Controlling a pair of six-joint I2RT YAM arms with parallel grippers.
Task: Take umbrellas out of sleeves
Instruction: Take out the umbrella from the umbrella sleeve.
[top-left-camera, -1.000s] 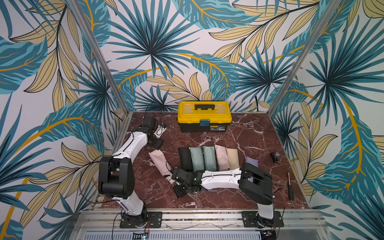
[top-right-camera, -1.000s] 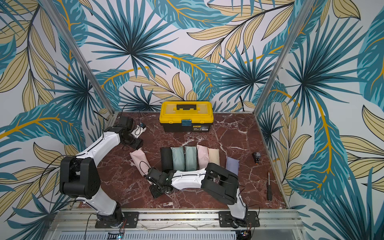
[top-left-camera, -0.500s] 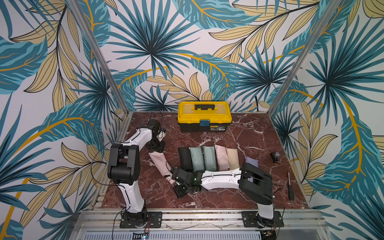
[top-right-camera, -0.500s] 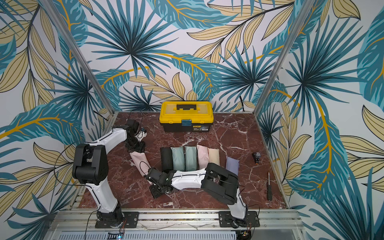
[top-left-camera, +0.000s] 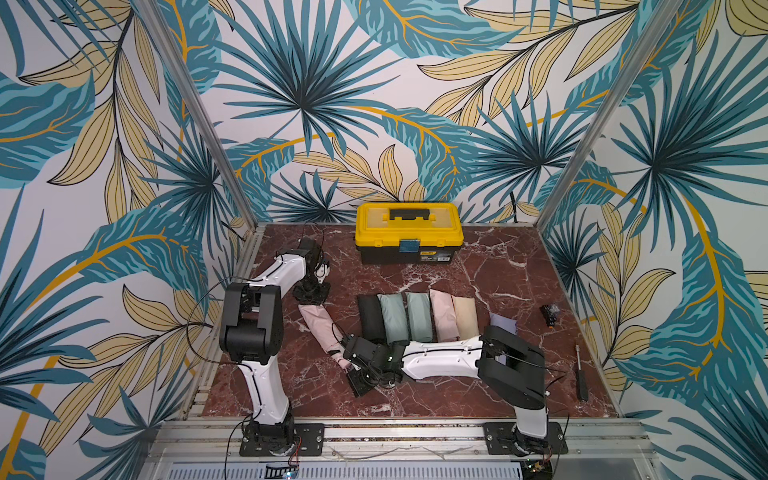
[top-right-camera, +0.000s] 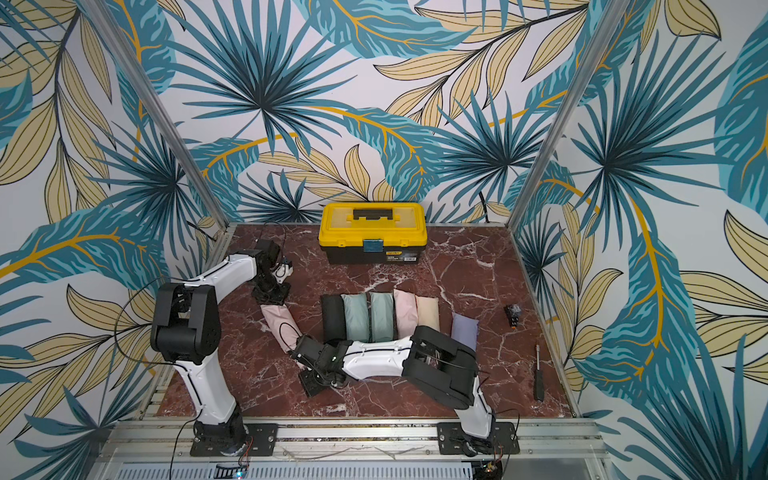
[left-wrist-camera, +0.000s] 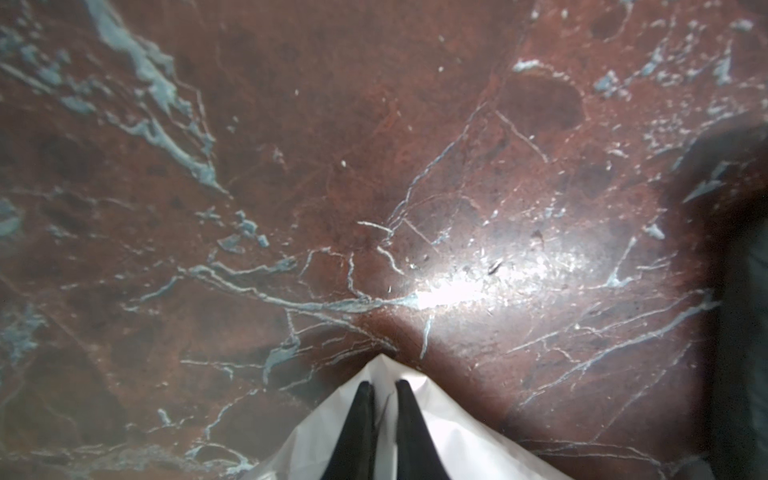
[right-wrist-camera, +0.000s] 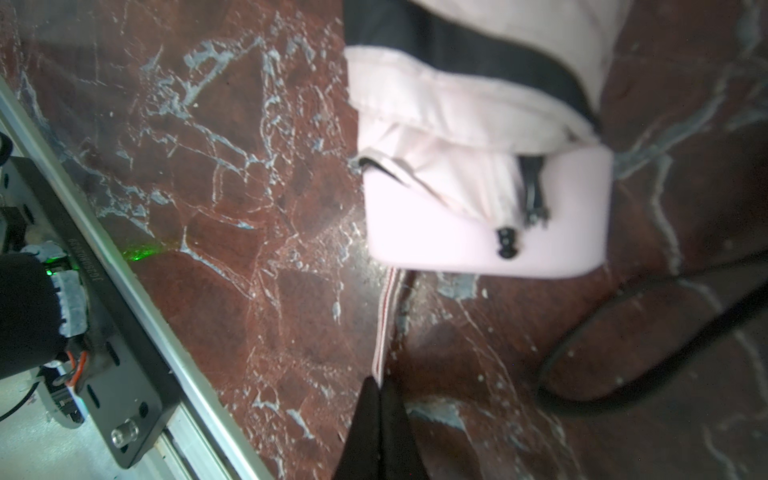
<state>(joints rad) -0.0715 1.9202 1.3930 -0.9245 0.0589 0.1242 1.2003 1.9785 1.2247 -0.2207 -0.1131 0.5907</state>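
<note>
A pink umbrella in its pink sleeve (top-left-camera: 320, 328) (top-right-camera: 277, 322) lies slantwise left of centre in both top views. My left gripper (top-left-camera: 311, 294) (left-wrist-camera: 384, 386) points down at the sleeve's far end, shut on a pinch of the pale fabric (left-wrist-camera: 457, 436). At the near end the blocky pink handle (right-wrist-camera: 478, 232) sticks out of the sleeve mouth (right-wrist-camera: 449, 95). My right gripper (top-left-camera: 354, 371) (right-wrist-camera: 380, 384) lies low on the table, shut on the handle's wrist loop (right-wrist-camera: 384, 320). Several more sleeved umbrellas lie in a row: black (top-left-camera: 371, 322), mint (top-left-camera: 392, 318), mint (top-left-camera: 417, 316), pink (top-left-camera: 442, 313), beige (top-left-camera: 465, 316), and lilac (top-left-camera: 503, 323) partly behind my right arm.
A yellow-lidded black toolbox (top-left-camera: 409, 232) stands at the back centre. A screwdriver (top-left-camera: 580, 378) and a small black part (top-left-camera: 550, 311) lie near the right wall. The metal frame rail (right-wrist-camera: 137, 291) runs close to my right gripper. Patterned walls close in three sides.
My left arm swung in from the back left, came down onto the far end of the pink sleeve, and its jaws closed on the fabric. The right arm has not moved.
</note>
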